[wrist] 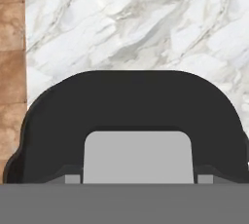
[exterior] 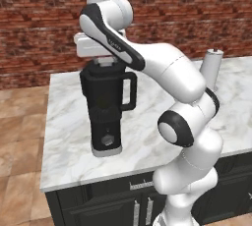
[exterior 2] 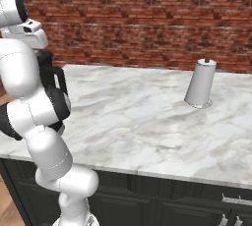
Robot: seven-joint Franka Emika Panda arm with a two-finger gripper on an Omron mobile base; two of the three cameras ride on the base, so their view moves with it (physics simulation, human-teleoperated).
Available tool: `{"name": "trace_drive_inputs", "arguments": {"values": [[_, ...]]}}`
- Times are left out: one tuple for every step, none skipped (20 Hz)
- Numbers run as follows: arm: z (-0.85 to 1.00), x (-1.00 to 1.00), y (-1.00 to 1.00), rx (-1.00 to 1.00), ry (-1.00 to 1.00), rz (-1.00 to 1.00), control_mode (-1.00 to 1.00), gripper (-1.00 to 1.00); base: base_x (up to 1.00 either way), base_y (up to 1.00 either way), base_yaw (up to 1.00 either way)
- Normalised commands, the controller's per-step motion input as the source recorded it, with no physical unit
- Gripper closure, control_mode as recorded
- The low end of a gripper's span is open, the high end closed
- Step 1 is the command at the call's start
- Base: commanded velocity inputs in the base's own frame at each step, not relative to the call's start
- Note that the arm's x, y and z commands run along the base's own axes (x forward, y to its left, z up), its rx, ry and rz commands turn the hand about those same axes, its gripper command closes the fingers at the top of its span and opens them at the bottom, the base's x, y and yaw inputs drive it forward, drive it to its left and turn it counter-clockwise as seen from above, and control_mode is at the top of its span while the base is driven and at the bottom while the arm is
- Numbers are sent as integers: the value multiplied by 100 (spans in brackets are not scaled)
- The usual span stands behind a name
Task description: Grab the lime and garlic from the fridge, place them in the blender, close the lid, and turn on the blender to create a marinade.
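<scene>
The white marble surface (exterior: 74, 122) over dark cabinets carries the tall black blender (exterior: 106, 109) with its looped side handle near the left edge, tile floor just beyond. A pale grey tapered roll (exterior 2: 200, 90) stands well apart to the right, leaving broad bare marble between. The flat black lid (wrist: 131, 116) with its light grey square cap (wrist: 138, 157) sits atop the jug, and the tool (exterior: 104, 62) is parted around that cap (probably seating it); whether it truly grips, I cannot tell.

wall (exterior 2: 147, 18): red brick | counter (exterior 2: 138, 122): white marble (grey-veined) | floor (exterior: 19, 122): brown tile
</scene>
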Motion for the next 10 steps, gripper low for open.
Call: {"name": "trace_drive_inputs", "arguments": {"values": [[0, 1, 28, 0, -9, 0, -100, 100, 0, 0, 0], [0, 1, 21, 0, -10, 0, -100, 100, 0, 0, 0], [0, 1, 24, 0, -10, 0, -100, 100, 0, 0, 0], [0, 4, 30, 0, -11, 0, -100, 100, 0, 0, 0], [0, 13, 31, 0, -9, 0, -100, 100, 0, 0, 0], [0, 18, 25, 0, -6, 0, -100, 100, 0, 0, 0], [0, 16, 10, 0, -3, 0, -100, 100, 0, 0, 0], [0, 14, 8, 0, 0, 0, -100, 100, 0, 0, 0], [0, 0, 2, 0, 0, 0, -100, 100, 0, 0, 0], [0, 0, 0, 0, 0, 0, -100, 100, 0, 0, 0]]}}
